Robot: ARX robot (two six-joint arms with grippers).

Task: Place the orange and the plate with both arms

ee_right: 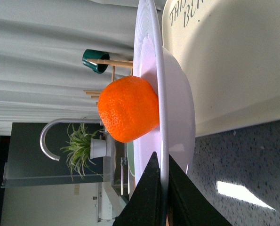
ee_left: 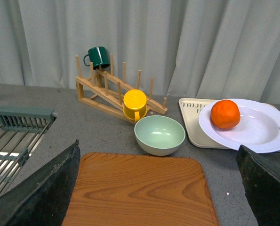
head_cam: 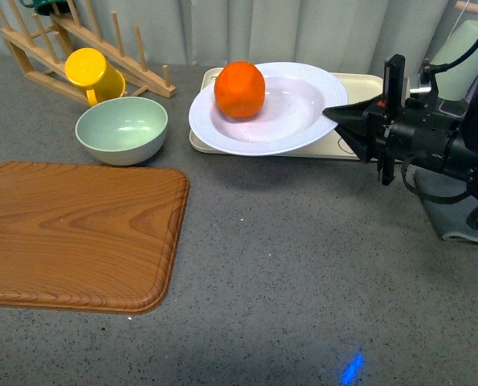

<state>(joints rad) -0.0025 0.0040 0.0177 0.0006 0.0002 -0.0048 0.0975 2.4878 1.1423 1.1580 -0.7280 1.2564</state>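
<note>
The orange (head_cam: 239, 89) lies in the pale lavender-white plate (head_cam: 299, 112), toward its left side. My right gripper (head_cam: 332, 112) is shut on the plate's right rim and holds it slightly raised over the beige tray (head_cam: 359, 84). In the right wrist view the black fingers (ee_right: 147, 197) pinch the rim of the plate (ee_right: 149, 56) edge-on, with the orange (ee_right: 126, 108) beyond. My left gripper (ee_left: 158, 188) is open and empty, held back from the wooden board (ee_left: 140, 188); its view shows the orange (ee_left: 225, 114) and plate (ee_left: 257, 132) at far right.
A mint green bowl (head_cam: 122, 129) and a yellow cup (head_cam: 94, 72) on a wooden rack (head_cam: 46, 48) stand at the back left. A wooden board (head_cam: 78, 233) lies front left. A sink grid (ee_left: 12, 141) shows in the left wrist view.
</note>
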